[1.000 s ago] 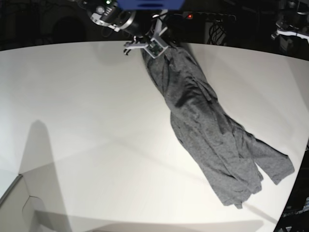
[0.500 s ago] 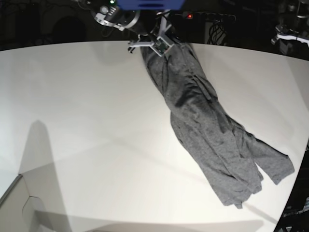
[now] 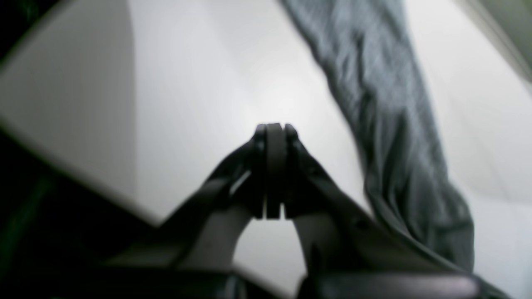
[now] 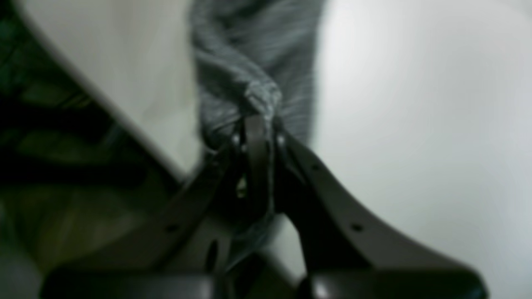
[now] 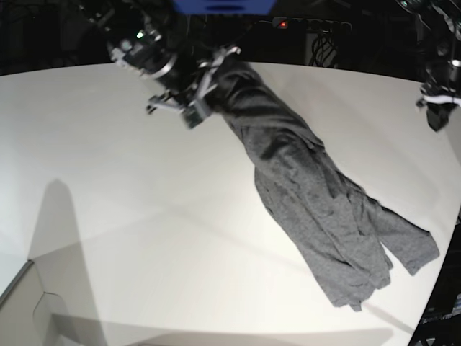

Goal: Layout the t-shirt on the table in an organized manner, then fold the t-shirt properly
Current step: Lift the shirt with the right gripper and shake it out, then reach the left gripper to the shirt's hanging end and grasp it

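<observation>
Now right gripper [image 4: 257, 128] pinching t-shirt [image 5: 317, 194]; left gripper [image 3: 272, 137] closed, empty.

Dark heather-grey t-shirt [image 5: 317, 209], plain, unprinted, faintly mottled knit, matte white table [image 5: 122, 187], black gripper fingers [image 3: 291, 166], small red light [image 5: 284, 24] at twelve o'clock

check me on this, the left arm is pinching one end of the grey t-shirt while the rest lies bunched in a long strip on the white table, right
Not quite: the right gripper is the one pinching the t-shirt, its jaws shut on a bunched end, as the right wrist view shows. The left gripper is shut on nothing. The rest holds: the shirt lies bunched in a long strip on the white table.
</observation>
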{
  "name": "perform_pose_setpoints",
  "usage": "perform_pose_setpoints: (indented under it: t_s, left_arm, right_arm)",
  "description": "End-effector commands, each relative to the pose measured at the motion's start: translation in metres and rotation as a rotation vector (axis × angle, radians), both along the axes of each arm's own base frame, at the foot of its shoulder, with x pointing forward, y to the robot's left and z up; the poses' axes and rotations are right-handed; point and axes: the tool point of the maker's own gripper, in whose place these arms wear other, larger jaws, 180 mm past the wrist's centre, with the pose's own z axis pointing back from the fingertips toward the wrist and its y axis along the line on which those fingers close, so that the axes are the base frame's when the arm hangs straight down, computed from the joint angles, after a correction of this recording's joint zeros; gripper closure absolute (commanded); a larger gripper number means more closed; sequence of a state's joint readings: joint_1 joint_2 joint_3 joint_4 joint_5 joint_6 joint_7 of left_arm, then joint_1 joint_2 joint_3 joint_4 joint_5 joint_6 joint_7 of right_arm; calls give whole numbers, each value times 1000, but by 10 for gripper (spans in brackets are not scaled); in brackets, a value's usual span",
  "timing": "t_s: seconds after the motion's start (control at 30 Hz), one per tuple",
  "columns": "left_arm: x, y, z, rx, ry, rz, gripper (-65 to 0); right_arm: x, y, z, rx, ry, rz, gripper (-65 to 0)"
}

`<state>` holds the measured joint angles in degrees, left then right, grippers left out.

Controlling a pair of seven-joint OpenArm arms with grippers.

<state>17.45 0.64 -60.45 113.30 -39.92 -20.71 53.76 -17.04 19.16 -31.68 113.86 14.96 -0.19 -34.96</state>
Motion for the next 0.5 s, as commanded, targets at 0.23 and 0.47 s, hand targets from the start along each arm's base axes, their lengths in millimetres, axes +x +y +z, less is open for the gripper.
perform_pose_setpoints:
  t_s: [0.23,0.47]
  left_arm:
    - [64,-26,17,-7,-87,-169,0]
    - [99,-25,7,-23,-62,-248,0]
  right_arm:
    - [87,-87,58,-16,-237,-296,0]
    - [121,-135,92,47,-318,-471,0]
